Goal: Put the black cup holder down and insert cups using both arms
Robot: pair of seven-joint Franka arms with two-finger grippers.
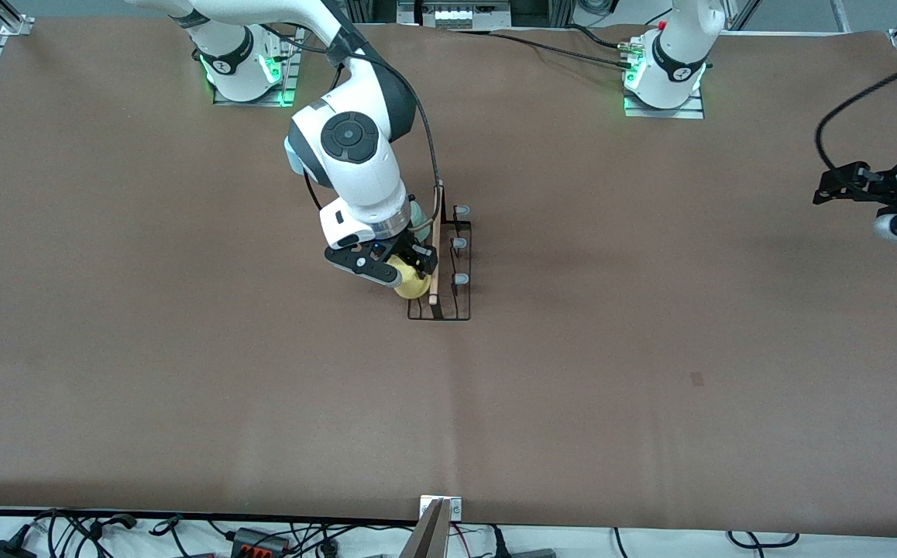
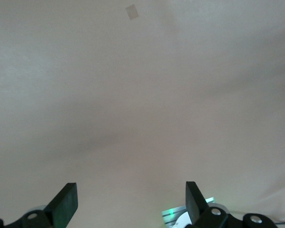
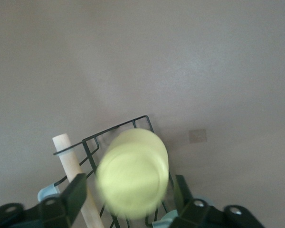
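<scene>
The black cup holder [image 1: 456, 310] stands mid-table, its wooden rod handle [image 1: 435, 256] on top and three bare pale-tipped pegs [image 1: 459, 243] on the side toward the left arm. My right gripper [image 1: 406, 270] is over the rack's other side. In the right wrist view [image 3: 130, 192] its fingers [image 3: 76, 192] stand a little apart from a blurred yellow cup [image 3: 132, 173] between them, bottom up over the rack [image 3: 118, 129]. The yellow cup [image 1: 411, 287] shows under the hand. A pale green cup [image 1: 418, 215] sits on the rack, partly hidden. My left gripper [image 1: 836, 190] waits open and empty [image 2: 130, 192].
A small dark patch [image 1: 697, 378] marks the brown table cover [image 1: 185, 349], nearer the front camera toward the left arm's end; it also shows in the left wrist view [image 2: 131, 12]. Cables and a metal bracket [image 1: 441, 511] lie along the table's front edge.
</scene>
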